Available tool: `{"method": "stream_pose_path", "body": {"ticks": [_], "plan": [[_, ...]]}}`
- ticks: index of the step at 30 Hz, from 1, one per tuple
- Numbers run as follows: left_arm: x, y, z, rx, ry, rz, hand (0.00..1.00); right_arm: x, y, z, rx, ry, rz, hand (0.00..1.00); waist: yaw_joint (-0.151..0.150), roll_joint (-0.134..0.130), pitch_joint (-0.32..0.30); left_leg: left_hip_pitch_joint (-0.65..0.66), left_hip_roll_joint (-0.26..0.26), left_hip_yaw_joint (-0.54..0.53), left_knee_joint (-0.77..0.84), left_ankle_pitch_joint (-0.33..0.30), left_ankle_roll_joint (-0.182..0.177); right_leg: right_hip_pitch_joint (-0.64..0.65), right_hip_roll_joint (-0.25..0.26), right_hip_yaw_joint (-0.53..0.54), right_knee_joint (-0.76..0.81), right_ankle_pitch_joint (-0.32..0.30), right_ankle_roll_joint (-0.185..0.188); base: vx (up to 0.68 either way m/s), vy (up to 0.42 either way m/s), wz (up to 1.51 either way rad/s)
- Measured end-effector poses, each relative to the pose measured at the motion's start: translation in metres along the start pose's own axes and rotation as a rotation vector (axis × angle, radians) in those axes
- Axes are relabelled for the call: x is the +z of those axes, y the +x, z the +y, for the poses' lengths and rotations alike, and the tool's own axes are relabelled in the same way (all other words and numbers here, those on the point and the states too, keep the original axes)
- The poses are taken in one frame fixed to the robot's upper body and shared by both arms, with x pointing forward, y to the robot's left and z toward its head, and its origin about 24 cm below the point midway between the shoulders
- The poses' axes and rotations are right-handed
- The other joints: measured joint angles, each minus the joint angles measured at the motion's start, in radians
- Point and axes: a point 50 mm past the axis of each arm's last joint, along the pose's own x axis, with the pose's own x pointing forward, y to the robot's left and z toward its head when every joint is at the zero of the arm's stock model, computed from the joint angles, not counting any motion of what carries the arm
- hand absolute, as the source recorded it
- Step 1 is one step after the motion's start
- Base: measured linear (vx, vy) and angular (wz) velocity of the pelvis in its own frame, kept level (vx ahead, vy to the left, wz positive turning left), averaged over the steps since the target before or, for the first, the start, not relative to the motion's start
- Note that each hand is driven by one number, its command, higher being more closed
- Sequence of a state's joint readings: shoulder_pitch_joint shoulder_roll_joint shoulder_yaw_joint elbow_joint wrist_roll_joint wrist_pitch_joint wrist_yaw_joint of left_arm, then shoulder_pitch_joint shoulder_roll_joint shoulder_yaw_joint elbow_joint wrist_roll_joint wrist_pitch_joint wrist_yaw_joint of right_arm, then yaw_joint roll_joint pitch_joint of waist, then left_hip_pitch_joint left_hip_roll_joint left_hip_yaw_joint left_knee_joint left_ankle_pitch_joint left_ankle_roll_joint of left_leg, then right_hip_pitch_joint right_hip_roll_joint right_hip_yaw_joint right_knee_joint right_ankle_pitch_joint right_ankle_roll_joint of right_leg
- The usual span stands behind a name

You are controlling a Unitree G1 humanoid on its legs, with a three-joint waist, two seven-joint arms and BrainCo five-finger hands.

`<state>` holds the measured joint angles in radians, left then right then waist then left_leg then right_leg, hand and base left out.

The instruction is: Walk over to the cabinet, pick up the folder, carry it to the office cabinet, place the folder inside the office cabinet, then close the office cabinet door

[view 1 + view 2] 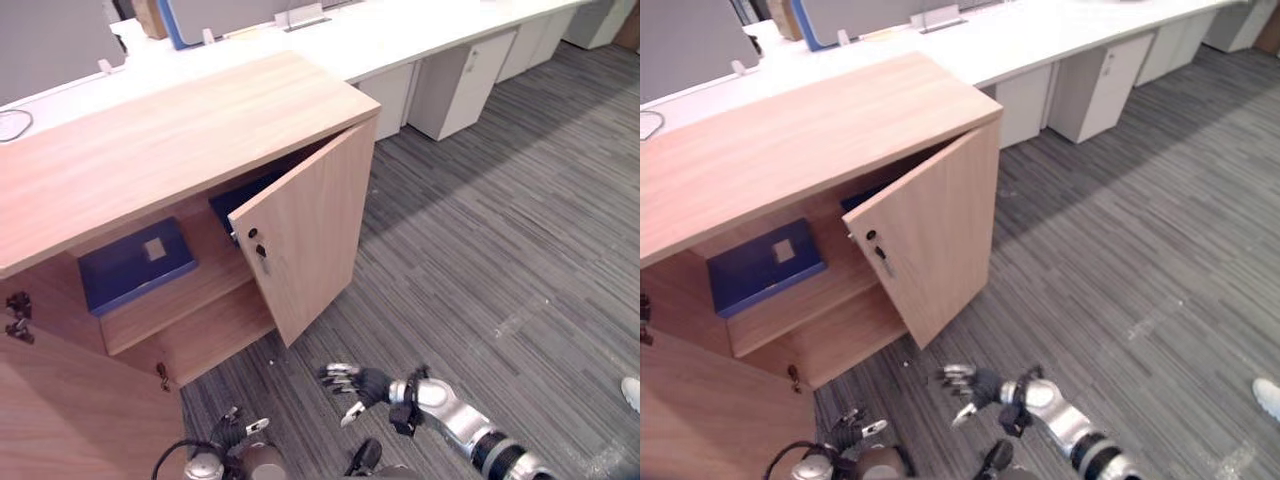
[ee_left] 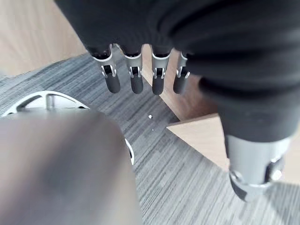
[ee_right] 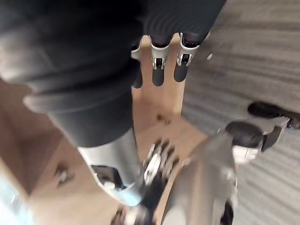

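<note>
Stock at this moment, with hazards judged per item

1. Office cabinet (image 1: 170, 140), pale wood, filling 9 to 12 o'clock in the eye views. Both leaves stand open. Placing looks done; closing remains.
2. Left door (image 1: 70, 410), swung wide at 7 o'clock, just beside the left hand. Hazard: a step or arm swing could knock it, and shutting one leaf alone would leave the cabinet open.
3. Right door (image 1: 310, 240), half open at centre, its lower free corner pointing to 6 o'clock. Hazard: a push near the hinge side, or one glancing off the edge, could slide off or bounce the leaf back.
4. Blue folder (image 1: 135, 262), flat on the upper shelf at 9 o'clock, its front edge near the shelf lip. Hazard: if it overhangs, a closing leaf would jam on it. A second dark blue item (image 1: 240, 200) lies behind the right door.
5. Right hand (image 1: 350, 383), low at 6 o'clock below the right door, fingers loosely extended, empty.
6. Left hand (image 2: 133, 77), at 7 o'clock, fingers straight, empty.
7. Key (image 1: 260, 250) standing proud of the right door's face. Hazard: fingers sweeping there could snag it.
8. Pale label (image 1: 154, 249) on the folder: any writing too small to read; no other lettering legible
</note>
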<state>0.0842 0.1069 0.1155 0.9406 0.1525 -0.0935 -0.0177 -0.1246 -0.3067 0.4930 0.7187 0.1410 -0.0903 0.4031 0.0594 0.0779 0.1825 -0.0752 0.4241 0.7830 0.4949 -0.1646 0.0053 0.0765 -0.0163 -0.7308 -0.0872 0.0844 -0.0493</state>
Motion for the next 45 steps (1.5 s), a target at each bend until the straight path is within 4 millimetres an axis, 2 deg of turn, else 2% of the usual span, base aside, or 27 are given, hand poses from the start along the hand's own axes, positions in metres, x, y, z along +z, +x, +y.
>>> {"method": "stream_pose_path", "body": {"ticks": [2,4,6,7,9,10,11,12,13,15,16,17,20,24,26,27,28,29,30,31,34,40,41,42,43,44,45], "plan": [[-0.004,-0.001,0.000,0.020,-0.042,0.019,0.00,-0.027,0.000,-0.003,-0.132,0.025,0.118,0.00,-0.004,-0.001,-0.001,0.028,-0.002,0.100,-0.028,-0.002,0.007,-0.001,-0.025,-0.037,-0.001,0.002,0.004,0.04,0.029,0.73],[-0.007,-0.001,-0.002,0.029,-0.073,0.033,0.00,-0.056,-0.006,-0.004,-0.237,0.071,0.249,0.00,-0.017,-0.003,-0.004,0.025,-0.056,0.106,-0.098,0.031,0.004,0.001,-0.060,-0.098,0.000,0.007,0.021,0.04,0.042,1.00],[-0.009,-0.001,-0.002,0.045,-0.100,0.041,0.00,-0.080,-0.015,0.000,-0.313,0.156,0.363,0.00,-0.011,-0.009,-0.009,0.026,-0.130,0.080,-0.197,0.081,-0.005,0.004,-0.096,-0.148,0.006,0.016,0.037,0.05,0.083,0.85],[-0.013,-0.002,-0.002,0.052,-0.111,0.061,0.00,-0.095,-0.021,0.005,-0.383,0.260,0.423,0.00,-0.012,-0.016,-0.014,0.033,-0.190,0.040,-0.275,0.118,-0.002,0.019,-0.123,-0.198,0.012,0.023,0.051,0.06,0.087,0.86],[-0.015,-0.002,-0.002,0.058,-0.117,0.073,0.00,-0.108,-0.029,0.010,-0.451,0.341,0.475,0.00,-0.011,-0.020,-0.015,0.066,-0.256,-0.007,-0.373,0.155,0.004,0.053,-0.162,-0.260,0.047,0.010,0.076,0.10,0.115,1.06],[-0.017,-0.002,-0.005,0.059,-0.124,0.082,0.00,-0.114,-0.034,0.011,-0.498,0.383,0.492,0.00,-0.014,-0.019,-0.025,0.085,-0.290,-0.043,-0.420,0.169,0.009,0.065,-0.206,-0.295,0.121,-0.019,0.100,0.13,0.156,1.03],[-0.018,-0.002,-0.006,0.061,-0.132,0.087,0.00,-0.116,-0.036,0.010,-0.520,0.390,0.500,0.00,-0.014,-0.020,-0.032,0.088,-0.305,-0.063,-0.434,0.173,0.011,0.066,-0.237,-0.314,0.175,-0.042,0.109,0.16,0.209,1.07],[-0.018,-0.002,-0.006,0.064,-0.142,0.090,0.00,-0.121,-0.041,0.010,-0.553,0.402,0.516,0.00,-0.015,-0.029,-0.042,0.098,-0.339,-0.102,-0.459,0.185,0.017,0.068,-0.307,-0.337,0.290,-0.088,0.119,0.14,0.204,0.85],[-0.018,-0.002,-0.006,0.065,-0.140,0.091,0.00,-0.123,-0.043,0.010,-0.568,0.408,0.523,0.00,-0.015,-0.035,-0.047,0.102,-0.358,-0.128,-0.465,0.185,0.021,0.069,-0.344,-0.338,0.351,-0.104,0.120,0.19,0.264,1.17],[-0.014,0.000,-0.004,0.060,-0.095,0.084,0.00,-0.129,-0.049,0.012,-0.629,0.495,0.524,0.00,-0.021,-0.048,-0.053,0.130,-0.414,-0.221,-0.480,0.182,0.041,0.067,-0.472,-0.249,0.575,-0.119,0.091,0.23,0.327,1.25],[-0.013,0.000,-0.003,0.062,-0.085,0.080,0.00,-0.130,-0.049,0.013,-0.637,0.520,0.519,0.00,-0.024,-0.055,-0.051,0.138,-0.423,-0.245,-0.480,0.178,0.047,0.053,-0.495,-0.192,0.629,-0.113,0.076,0.17,0.280,1.25],[-0.012,0.001,-0.002,0.062,-0.064,0.077,0.00,-0.129,-0.047,0.016,-0.656,0.582,0.501,0.00,-0.028,-0.058,-0.047,0.147,-0.426,-0.298,-0.477,0.173,0.056,0.028,-0.491,-0.070,0.681,-0.161,0.061,0.07,0.129,1.22],[-0.011,0.001,-0.002,0.059,-0.035,0.072,0.00,-0.128,-0.045,0.020,-0.703,0.704,0.447,0.00,-0.045,-0.056,-0.046,0.146,-0.418,-0.411,-0.476,0.173,0.057,-0.042,-0.384,0.215,0.665,-0.254,0.084,0.03,-0.002,1.13],[-0.008,0.002,-0.003,0.059,-0.025,0.056,0.00,-0.135,-0.054,0.021,-0.777,0.839,0.411,0.00,-0.058,-0.063,-0.043,0.115,-0.418,-0.567,-0.459,0.169,0.033,-0.109,-0.268,0.575,0.539,-0.265,0.105,0.03,-0.194,1.11],[-0.007,0.002,0.000,0.068,-0.022,0.051,0.00,-0.137,-0.054,0.026,-0.794,0.902,0.401,0.00,-0.064,-0.084,-0.046,0.089,-0.417,-0.630,-0.439,0.173,0.006,-0.117,-0.238,0.674,0.475,-0.263,0.108,0.06,-0.325,1.05],[-0.006,0.002,0.004,0.080,-0.022,0.045,0.00,-0.137,-0.052,0.030,-0.786,0.923,0.402,0.00,-0.062,-0.105,-0.048,0.080,-0.421,-0.640,-0.436,0.178,-0.012,-0.113,-0.232,0.699,0.430,-0.222,0.125,0.08,-0.377,0.75],[-0.008,0.002,0.010,0.095,-0.022,0.050,0.00,-0.137,-0.049,0.037,-0.775,0.951,0.405,0.00,-0.060,-0.133,-0.049,0.079,-0.420,-0.655,-0.439,0.182,-0.034,-0.095,-0.237,0.710,0.400,-0.235,0.188,0.09,-0.372,0.45],[-0.009,0.002,0.010,0.098,-0.029,0.055,0.00,-0.138,-0.049,0.038,-0.773,0.955,0.408,0.00,-0.058,-0.132,-0.054,0.078,-0.409,-0.658,-0.440,0.185,-0.047,-0.083,-0.228,0.706,0.373,-0.247,0.197,0.08,-0.342,0.20],[-0.011,0.001,0.011,0.102,-0.035,0.062,0.00,-0.138,-0.049,0.038,-0.771,0.954,0.410,0.00,-0.054,-0.128,-0.057,0.078,-0.395,-0.657,-0.440,0.187,-0.056,-0.073,-0.215,0.700,0.347,-0.255,0.196,0.09,-0.306,0.09],[-0.013,0.001,0.006,0.101,-0.066,0.076,0.00,-0.140,-0.052,0.037,-0.778,0.957,0.415,0.00,-0.060,-0.109,-0.061,0.080,-0.336,-0.661,-0.439,0.203,-0.085,-0.040,-0.157,0.666,0.309,-0.248,0.183,0.07,-0.300,0.12],[-0.013,0.001,0.004,0.104,-0.094,0.075,0.00,-0.145,-0.056,0.040,-0.780,0.951,0.430,0.00,-0.058,-0.115,-0.063,0.109,-0.269,-0.691,-0.443,0.208,-0.135,0.029,-0.088,0.624,0.259,-0.237,0.166,0.05,-0.274,0.23],[-0.004,0.003,-0.002,0.105,-0.183,0.033,0.00,-0.149,-0.061,0.042,-0.783,0.934,0.438,0.00,-0.057,-0.118,-0.032,0.037,-0.213,-0.750,-0.362,0.208,-0.159,0.077,-0.025,0.544,0.215,-0.221,0.140,-0.03,-0.128,0.44],[0.000,0.003,-0.001,0.106,-0.190,0.017,0.00,-0.151,-0.062,0.043,-0.784,0.932,0.446,0.00,-0.058,-0.116,-0.018,0.006,-0.192,-0.673,-0.321,0.185,-0.108,0.087,-0.024,0.501,0.205,-0.219,0.121,-0.12,-0.066,0.68],[0.004,0.004,0.001,0.110,-0.198,-0.001,0.00,-0.153,-0.064,0.045,-0.786,0.929,0.456,0.00,-0.057,-0.120,-0.007,-0.013,-0.139,-0.509,-0.256,0.161,-0.057,0.085,-0.030,0.465,0.198,-0.225,0.091,-0.12,-0.069,0.71],[0.008,0.005,0.002,0.110,-0.195,-0.012,0.00,-0.154,-0.065,0.045,-0.785,0.918,0.462,0.00,-0.057,-0.124,0.002,-0.024,-0.102,-0.410,-0.190,0.135,-0.018,0.084,-0.038,0.443,0.197,-0.229,0.084,-0.08,-0.045,0.73],[0.007,0.004,0.002,0.103,-0.186,-0.015,0.00,-0.157,-0.069,0.045,-0.788,0.900,0.481,0.00,-0.061,-0.113,0.011,-0.039,-0.049,-0.265,-0.079,0.100,0.011,0.088,-0.057,0.409,0.201,-0.232,0.082,-0.03,0.023,0.87],[0.007,0.004,-0.004,0.084,-0.178,-0.013,0.00,-0.162,-0.076,0.045,-0.806,0.905,0.495,0.00,-0.068,-0.092,0.010,-0.046,-0.036,-0.199,0.000,0.076,0.016,0.087,-0.072,0.376,0.201,-0.235,0.087,-0.01,0.067,0.87]]}}
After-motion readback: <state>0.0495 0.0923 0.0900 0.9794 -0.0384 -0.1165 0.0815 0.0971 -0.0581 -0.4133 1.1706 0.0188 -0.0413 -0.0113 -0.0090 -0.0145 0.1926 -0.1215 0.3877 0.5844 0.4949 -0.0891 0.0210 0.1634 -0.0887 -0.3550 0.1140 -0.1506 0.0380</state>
